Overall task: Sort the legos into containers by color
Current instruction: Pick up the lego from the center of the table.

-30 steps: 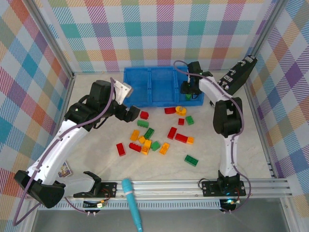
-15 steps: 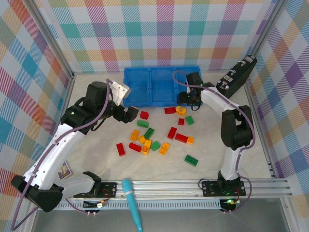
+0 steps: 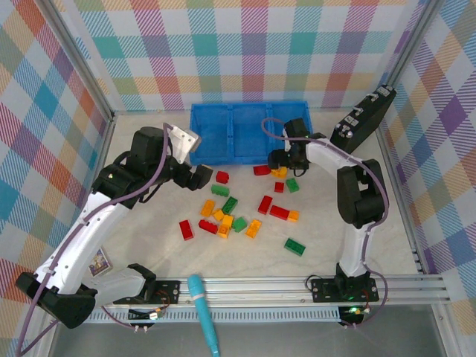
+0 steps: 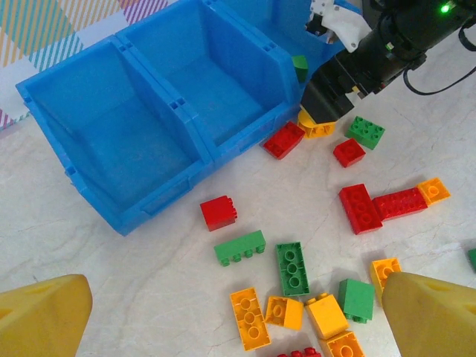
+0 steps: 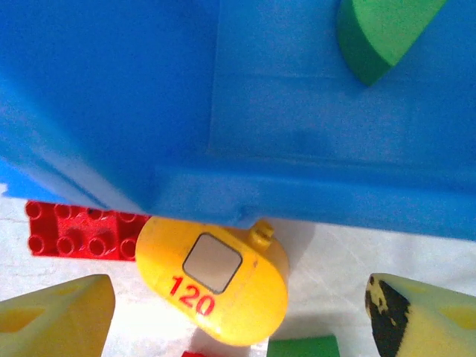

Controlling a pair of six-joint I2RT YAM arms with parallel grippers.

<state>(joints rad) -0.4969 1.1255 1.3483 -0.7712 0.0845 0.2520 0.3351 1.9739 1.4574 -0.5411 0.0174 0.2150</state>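
Take the yellow rounded brick point(image 5: 216, 286) lying at the blue bin's point(image 5: 297, 193) front wall, beside a red brick point(image 5: 74, 230). Lower the right gripper point(image 3: 281, 158), jaws wide apart, astride it, clear of the wall. Hold the left gripper point(image 4: 238, 312), also spread, back.

Your right gripper point(image 3: 277, 158) has slid toward 7 o'clock, off the right compartment of the blue bin point(image 3: 223, 137) and down to the bin's near wall. Its jaws have spread wide, with nothing between them. The green lego point(image 4: 300, 67) it carried now lies in that compartment (loose, close to a wall). Your left gripper point(image 3: 199, 177) has barely moved.
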